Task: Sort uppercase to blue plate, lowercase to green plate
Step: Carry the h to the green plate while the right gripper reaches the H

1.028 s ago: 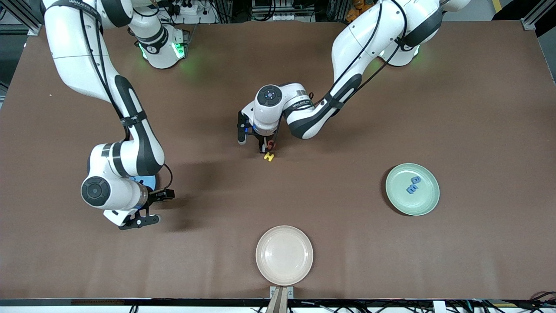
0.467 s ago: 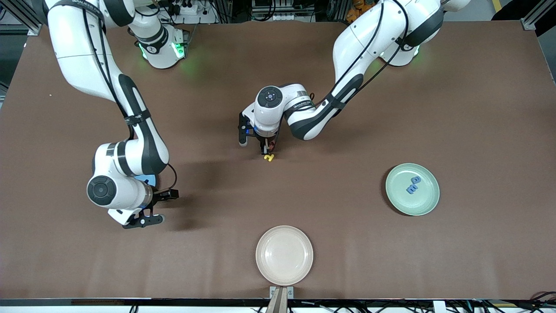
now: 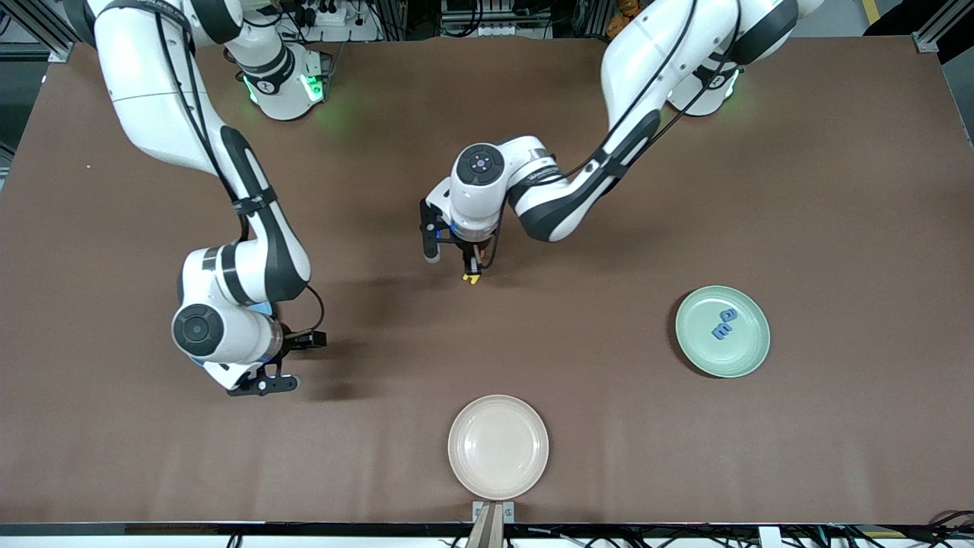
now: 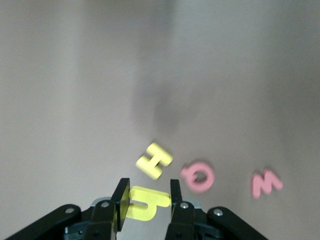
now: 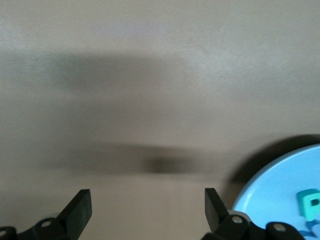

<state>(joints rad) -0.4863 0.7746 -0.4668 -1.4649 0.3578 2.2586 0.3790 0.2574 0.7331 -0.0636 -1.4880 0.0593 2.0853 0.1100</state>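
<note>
My left gripper [image 4: 147, 189] is shut on the small yellow h [image 4: 145, 202], held just above the table's middle [image 3: 472, 275]. Below it on the brown table lie the yellow capital H [image 4: 154, 160], the red Q [image 4: 199, 176] and the red w [image 4: 266, 182]. The green plate [image 3: 736, 356] toward the left arm's end holds two blue lowercase letters [image 3: 723, 324]. My right gripper [image 5: 147, 200] is open and empty over bare table beside the blue plate [image 5: 272, 200], which carries the teal R [image 5: 308, 202]. In the front view the right arm hides most of that plate [image 3: 263, 308].
A cream-white plate [image 3: 498, 447] sits near the table's front edge, nearer the front camera than the loose letters. Brown tabletop spreads between the plates.
My left gripper has risen off the table with the yellow h in it. The right arm has drifted away from the blue plate toward the table's middle, its gripper still open.
</note>
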